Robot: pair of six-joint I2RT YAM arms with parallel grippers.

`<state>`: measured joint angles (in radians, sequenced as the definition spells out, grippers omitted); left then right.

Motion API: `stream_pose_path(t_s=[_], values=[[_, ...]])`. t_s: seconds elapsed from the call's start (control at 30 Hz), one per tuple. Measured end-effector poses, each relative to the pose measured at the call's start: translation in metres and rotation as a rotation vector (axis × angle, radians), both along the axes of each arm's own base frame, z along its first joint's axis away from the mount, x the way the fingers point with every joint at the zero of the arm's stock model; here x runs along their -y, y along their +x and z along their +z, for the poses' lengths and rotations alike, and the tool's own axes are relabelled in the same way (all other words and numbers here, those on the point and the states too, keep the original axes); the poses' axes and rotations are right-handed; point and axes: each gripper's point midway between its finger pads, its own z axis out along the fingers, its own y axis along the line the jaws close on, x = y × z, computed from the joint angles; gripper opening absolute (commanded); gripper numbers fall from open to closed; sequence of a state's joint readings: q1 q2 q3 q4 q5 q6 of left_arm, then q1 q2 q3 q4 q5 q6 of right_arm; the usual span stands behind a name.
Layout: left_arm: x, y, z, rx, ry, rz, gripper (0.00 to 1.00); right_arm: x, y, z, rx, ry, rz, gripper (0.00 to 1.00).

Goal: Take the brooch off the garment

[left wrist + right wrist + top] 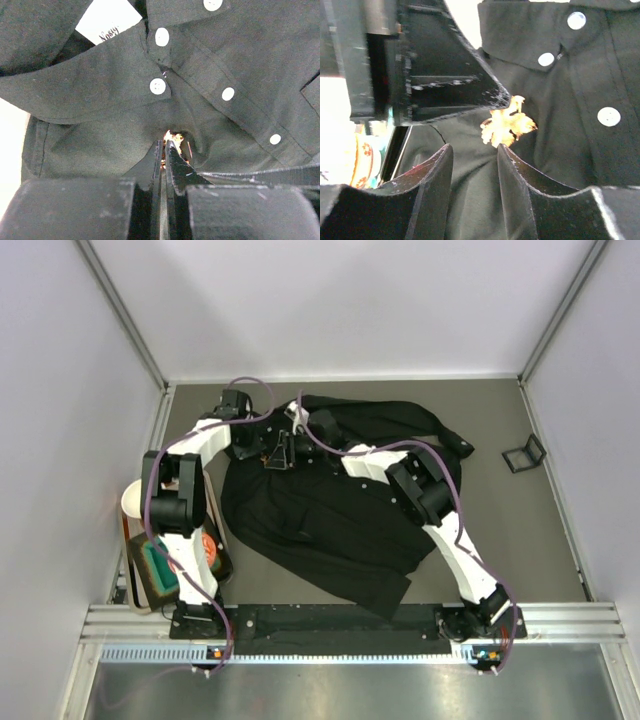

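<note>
Looking down from above, the grey-brown desk sat boxed in by plain white walls, with a metal rail along the near edge. The black shirt lay wrinkled across the middle, collar toward the left side. A small black stand sat on its own at the far right, and a round orange disc peeked out by the left arm's base. The orange leaf brooch was just below the collar, beside the button strip. The left end effector was squeezed almost together, pinching the brooch's edge. The right end effector was partly open, one tip just beside the brooch.
</note>
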<state>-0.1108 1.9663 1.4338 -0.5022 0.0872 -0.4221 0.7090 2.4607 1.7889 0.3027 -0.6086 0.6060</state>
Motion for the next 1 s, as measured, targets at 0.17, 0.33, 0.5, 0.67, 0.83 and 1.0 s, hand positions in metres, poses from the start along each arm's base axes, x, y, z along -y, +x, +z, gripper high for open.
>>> stream_pose_path(t_s=[0.17,0.33,0.5,0.67,0.83,1.0], values=[[0.0,-0.003,-0.001,-0.015,0.003,0.003,0.0,-0.012,-0.007,0.004,0.134,-0.061,0.0,0.39],[-0.001,-0.006,0.0,-0.032,0.005,0.002,0.0,-0.02,-0.004,0.005,0.223,-0.149,-0.018,0.37],[-0.003,-0.006,0.001,-0.039,0.013,0.009,0.0,-0.024,0.003,0.009,0.271,-0.202,-0.037,0.36],[-0.008,-0.006,-0.001,-0.05,0.015,0.019,0.0,-0.02,0.01,-0.003,0.28,-0.293,-0.084,0.36],[-0.009,-0.004,-0.002,-0.052,0.015,0.026,0.0,-0.022,0.011,-0.005,0.283,-0.306,-0.092,0.32],[-0.009,-0.004,-0.002,-0.054,0.01,0.032,0.0,-0.023,0.01,-0.004,0.285,-0.311,-0.096,0.3]])
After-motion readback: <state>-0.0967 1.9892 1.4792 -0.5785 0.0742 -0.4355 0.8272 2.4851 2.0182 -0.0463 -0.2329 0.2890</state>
